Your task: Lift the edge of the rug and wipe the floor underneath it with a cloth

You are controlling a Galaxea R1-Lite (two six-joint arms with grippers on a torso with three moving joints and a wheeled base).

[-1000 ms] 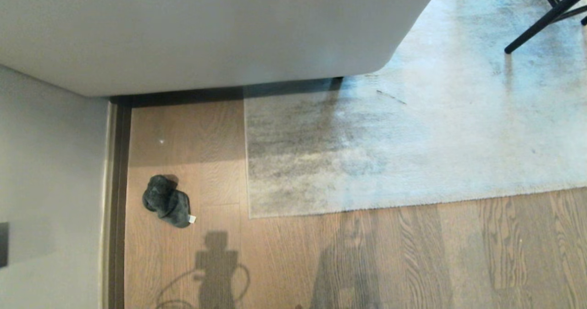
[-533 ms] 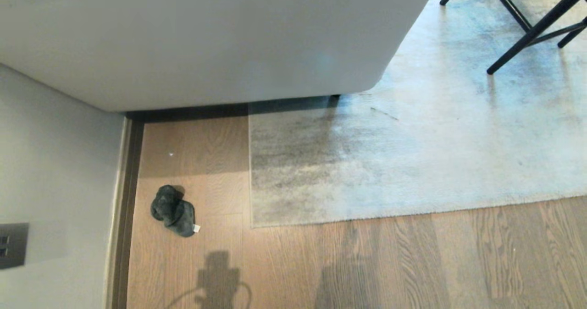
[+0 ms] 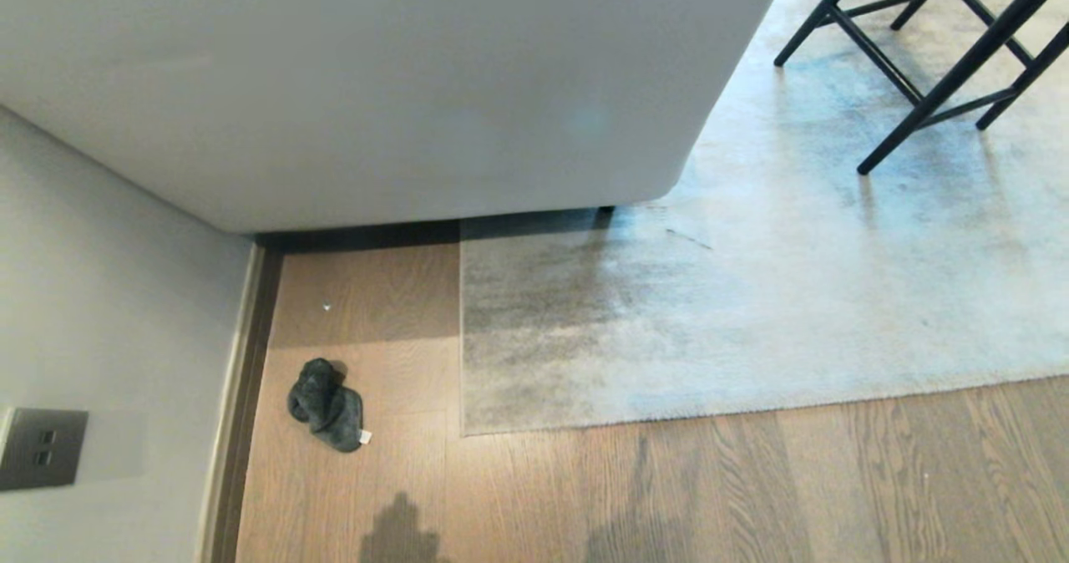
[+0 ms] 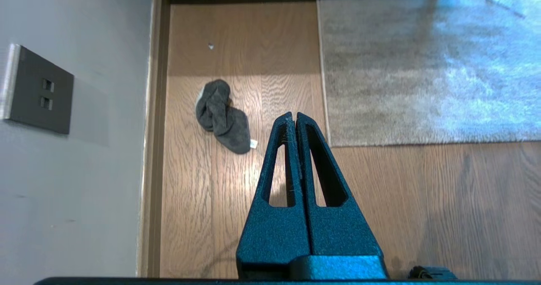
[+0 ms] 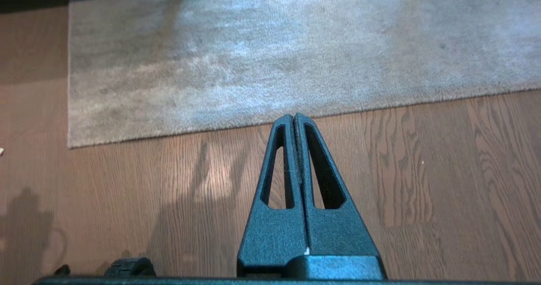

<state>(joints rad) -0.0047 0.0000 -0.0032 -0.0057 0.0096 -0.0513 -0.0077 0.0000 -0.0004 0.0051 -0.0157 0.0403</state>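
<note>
The left tool point(image 4: 294, 116) hangs above the floor point(image 4: 236, 217) with its two fingers pressed flat together, tip to tip, and nothing between them. Just beyond its tip in the left wrist view lies the cloth point(image 4: 223, 116), a crumpled dark grey rag with a little white tag at one end, resting on the wood planks, apart from the tool. The right tool point(image 5: 293, 118) is likewise closed and empty, raised over bare floor point(image 5: 422, 200) with its tip pointing at the near rug edge point(image 5: 296, 116).

From the head view neither arm shows. The cloth point(image 3: 326, 405) sits on the floor point(image 3: 752, 479) in the strip between the dark skirting strip point(image 3: 242, 413) at the wall and the side rug edge point(image 3: 462, 337), nearer the skirting, touching neither. The rug point(image 3: 752, 312) lies flat, mottled light and dark grey, its corner point(image 3: 464, 433) down on the planks, with one border running away from the robot and the other running off to the right. A large pale grey rounded piece of furniture point(image 3: 376, 87) stands over the far end of the rug and floor. Black chair legs point(image 3: 927, 87) stand on the rug at the far right. A dark socket plate point(image 3: 42, 448) is set in the grey wall on the left. A small white speck point(image 3: 326, 306) lies on the floor beyond the cloth.
</note>
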